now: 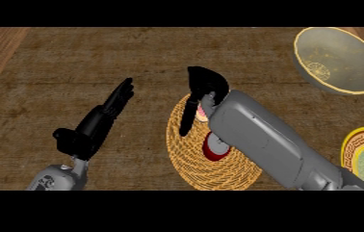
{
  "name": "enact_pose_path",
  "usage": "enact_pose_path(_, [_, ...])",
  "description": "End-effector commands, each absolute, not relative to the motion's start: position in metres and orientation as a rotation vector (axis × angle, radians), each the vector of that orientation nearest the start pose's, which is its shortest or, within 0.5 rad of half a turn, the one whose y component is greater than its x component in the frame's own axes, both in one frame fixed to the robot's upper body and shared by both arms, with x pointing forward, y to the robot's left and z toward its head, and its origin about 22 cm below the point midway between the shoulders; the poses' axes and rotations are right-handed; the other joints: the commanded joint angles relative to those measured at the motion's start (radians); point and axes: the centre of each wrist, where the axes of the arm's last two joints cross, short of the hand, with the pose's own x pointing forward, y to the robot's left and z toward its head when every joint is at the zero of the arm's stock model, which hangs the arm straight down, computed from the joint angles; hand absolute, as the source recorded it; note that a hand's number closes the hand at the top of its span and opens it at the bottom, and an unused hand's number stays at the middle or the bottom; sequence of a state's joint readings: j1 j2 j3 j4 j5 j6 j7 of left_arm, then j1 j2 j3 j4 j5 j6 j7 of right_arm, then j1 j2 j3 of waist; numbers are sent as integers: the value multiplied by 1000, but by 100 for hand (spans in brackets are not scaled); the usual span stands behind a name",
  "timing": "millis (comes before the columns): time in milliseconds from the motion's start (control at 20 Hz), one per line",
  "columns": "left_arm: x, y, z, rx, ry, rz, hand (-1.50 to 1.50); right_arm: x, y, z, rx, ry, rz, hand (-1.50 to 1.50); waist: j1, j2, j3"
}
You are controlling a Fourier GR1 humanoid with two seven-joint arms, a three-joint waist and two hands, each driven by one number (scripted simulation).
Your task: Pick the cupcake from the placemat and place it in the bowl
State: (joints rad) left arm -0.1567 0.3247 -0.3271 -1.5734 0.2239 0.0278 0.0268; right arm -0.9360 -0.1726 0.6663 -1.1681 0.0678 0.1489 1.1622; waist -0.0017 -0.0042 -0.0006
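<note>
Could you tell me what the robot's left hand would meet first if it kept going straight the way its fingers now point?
Probably nothing: the left hand points up and slightly right across bare brown wooden counter, which looks free to the picture's top; height above it is unclear.

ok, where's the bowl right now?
In the head view the bowl sits at the counter's upper right, cut off by the right edge. It lies up and right of the woven placemat, apart from it and from the right robot hand.

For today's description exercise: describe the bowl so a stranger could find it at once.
Start at the woven round placemat in the middle of the wooden counter, then look to the far right corner. The bowl sits there, partly cut off by the edge: deep, greyish inside, with a yellow rim.
</note>
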Motion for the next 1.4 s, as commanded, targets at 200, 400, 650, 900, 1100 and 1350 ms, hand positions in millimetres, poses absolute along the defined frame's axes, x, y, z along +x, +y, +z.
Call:
enact_pose_path(200, [267, 203, 34, -173, -1588, -392, 0, 337, -33, 106, -750, -683, 1059, -150, -1, 3, 0])
enact_pose_path(400, [268, 210, 42, -152, -1581, -374, 0, 334, -36, 98, -777, -665, 1024, -150, 0, 0, 1])
enact_pose_path(650, [270, 200, 34, -179, -1563, -366, 0, 341, -47, 79, -779, -601, 1031, -150, 3, 3, 0])
enact_pose_path(900, [267, 202, 37, -170, -1601, -372, 0, 348, -56, 63, -753, -593, 1026, -150, 8, 5, 0])
enact_pose_path(1100, [258, 196, 29, -168, -1582, -376, 0, 342, -52, 55, -752, -599, 1017, -150, 8, 4, 0])
enact_pose_path(1350, [259, 213, 33, -170, -1597, -396, 0, 342, -50, 61, -718, -641, 1011, -150, 6, 3, 0])
